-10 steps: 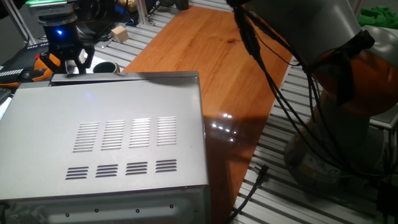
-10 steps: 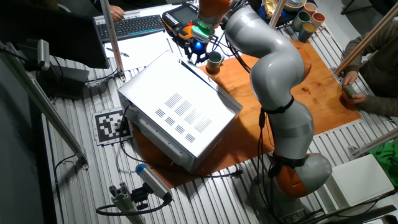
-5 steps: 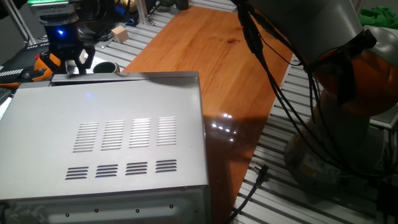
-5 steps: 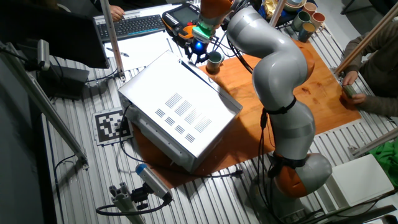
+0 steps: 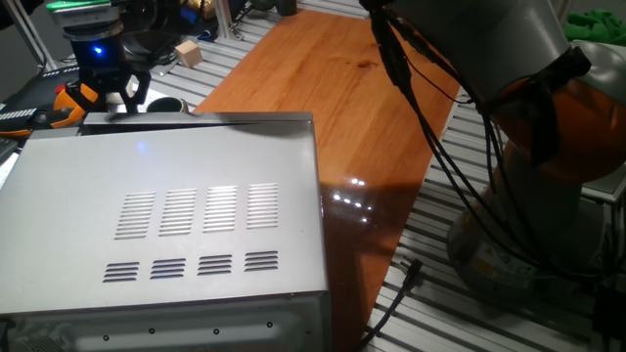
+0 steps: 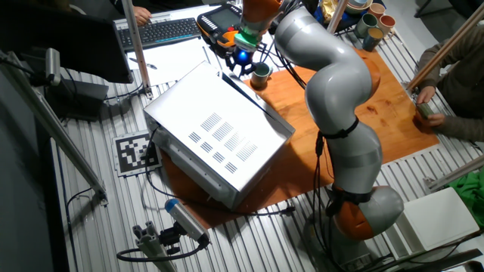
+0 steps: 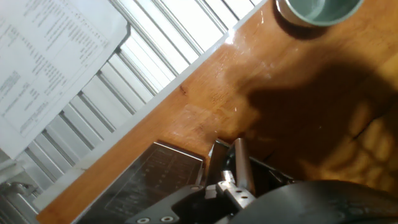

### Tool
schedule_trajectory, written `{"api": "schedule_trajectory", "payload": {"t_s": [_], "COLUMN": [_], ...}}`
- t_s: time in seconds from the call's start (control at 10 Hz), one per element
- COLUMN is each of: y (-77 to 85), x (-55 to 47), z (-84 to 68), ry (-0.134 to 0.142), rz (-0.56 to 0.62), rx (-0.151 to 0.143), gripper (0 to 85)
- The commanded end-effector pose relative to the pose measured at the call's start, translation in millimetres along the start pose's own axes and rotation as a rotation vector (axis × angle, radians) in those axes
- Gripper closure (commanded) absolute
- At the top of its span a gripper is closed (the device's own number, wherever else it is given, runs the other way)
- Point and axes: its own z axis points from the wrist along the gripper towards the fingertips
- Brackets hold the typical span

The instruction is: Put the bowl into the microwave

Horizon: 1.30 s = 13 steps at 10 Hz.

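The bowl [image 7: 318,10] looks light, rigid, probably glazed ceramic; gripping across its rim seems best. The gripper [image 5: 122,95] holds the microwave's door handle, fingers apparently closed on it.

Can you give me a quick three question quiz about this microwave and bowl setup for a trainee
1. True or false: the bowl already sits inside the microwave.
2. What does the microwave's top panel show? A) vent slots B) a glass window C) a handle
3. Fill in: the gripper hangs near the microwave's far edge, beside the ____.

Key: 1 false, it stands on the wooden table. 2 A. 3 bowl.
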Motion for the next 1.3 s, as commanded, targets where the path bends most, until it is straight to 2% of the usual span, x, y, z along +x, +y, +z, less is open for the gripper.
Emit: {"api": "schedule_trajectory", "payload": {"t_s": [0.0, 0.2, 0.4, 0.6, 1.0, 1.2], "y": [-2.5, -5.3, -6.3, -7.6, -6.8, -6.8], "x": [-0.4, -2.0, -2.9, -4.8, -4.3, -4.3], "z": [1.1, 1.2, 1.6, 2.2, 2.4, 2.4], "ry": [-0.002, -0.007, -0.016, -0.034, -0.023, -0.032], "rz": [-0.030, -0.074, -0.084, -0.088, -0.082, -0.069], "rx": [0.014, 0.035, 0.038, 0.026, 0.009, 0.001], "gripper": [51.0, 51.0, 51.0, 51.0, 51.0, 51.0]}}
